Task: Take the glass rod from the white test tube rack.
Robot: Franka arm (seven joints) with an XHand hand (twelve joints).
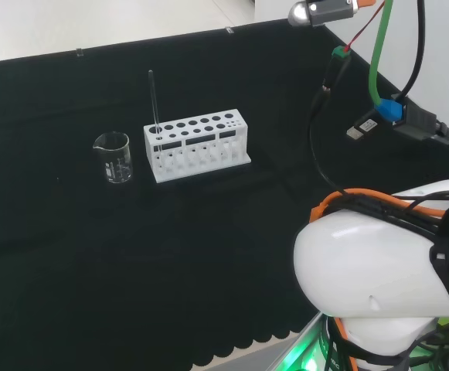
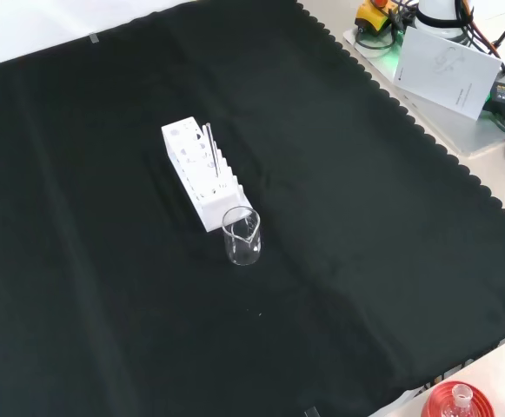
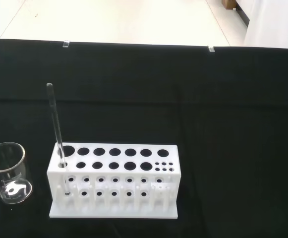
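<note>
Head view puts the white test tube rack [image 1: 197, 147] a little left of the frame's centre on the table's black cloth [image 1: 93, 255]. The glass rod [image 1: 154, 103] stands nearly upright in a hole at the rack's left end, and most of its length rises clear above the rack's top. Just beside the rack, to the left in this view, stands a small clear beaker [image 1: 113, 158]; rack and beaker are near each other but apart. The arm's own large white link [image 1: 379, 270] takes up the lower right of the frame, with black, green and orange cables [image 1: 379, 69] hanging at the upper right.

From the front view the rack [image 2: 198, 174] lies in the upper middle of the frame, its long side running from upper left to lower right. The rod [image 2: 209, 146] slants up from the part of the rack nearer the beaker [image 2: 242, 235], which sits just below and to the right of that end. The cloth [image 2: 365, 261] covers most of the frame; a white sheet of paper [image 2: 448, 59] and some equipment lie off the cloth at the upper right.

Seen from the wrist view, the rack [image 3: 113, 181] shows two rows of round holes, plus a cluster of small holes at one end. The rod [image 3: 56, 124] sits in a corner hole at the opposite end, beside the beaker [image 3: 8, 173].

Whether the fingers are open or closed, I cannot tell. The rod is in the rack, with nothing touching it.
</note>
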